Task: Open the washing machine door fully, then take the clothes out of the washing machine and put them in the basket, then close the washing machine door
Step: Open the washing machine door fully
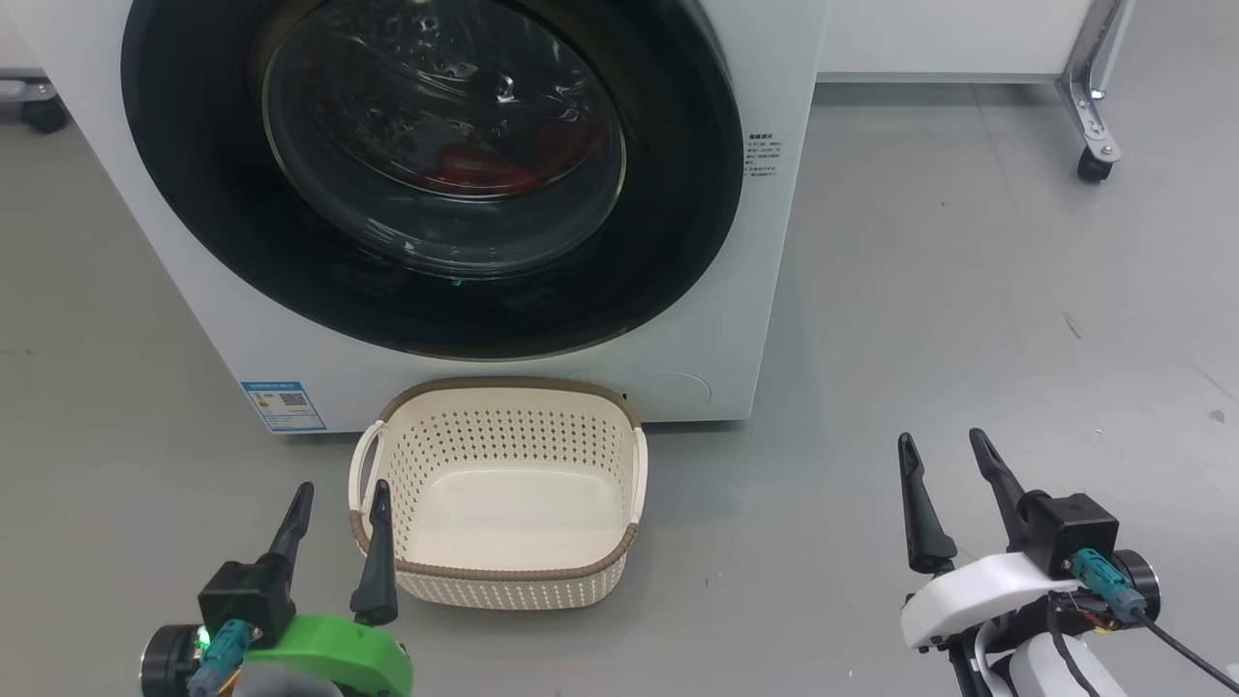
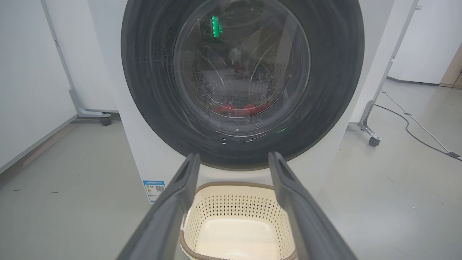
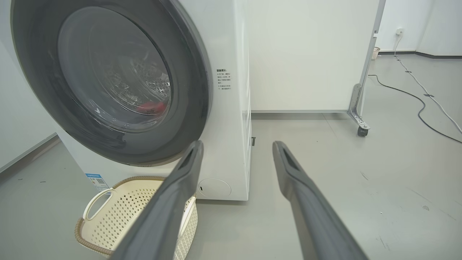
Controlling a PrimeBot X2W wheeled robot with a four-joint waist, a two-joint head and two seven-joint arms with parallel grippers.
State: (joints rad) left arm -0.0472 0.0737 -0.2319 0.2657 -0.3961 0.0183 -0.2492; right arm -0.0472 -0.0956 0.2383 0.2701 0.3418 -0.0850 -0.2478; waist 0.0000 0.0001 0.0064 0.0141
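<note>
The white washing machine (image 1: 765, 252) stands ahead with its round black door (image 1: 194, 194) shut. Through the glass, red clothes (image 1: 479, 174) lie at the bottom of the drum; they also show as clothes (image 2: 234, 108) in the left wrist view and clothes (image 3: 151, 106) in the right wrist view. The cream basket (image 1: 503, 571) sits empty on the floor in front of the machine. My left gripper (image 1: 341, 492) is open just left of the basket's near corner. My right gripper (image 1: 944, 440) is open over bare floor, well right of the basket and machine.
A white panel on castors (image 1: 1094, 165) stands behind the machine to the right. A cable (image 3: 415, 97) runs across the grey floor far right. Another castor (image 2: 105, 121) shows at the left. Open floor lies right of the machine.
</note>
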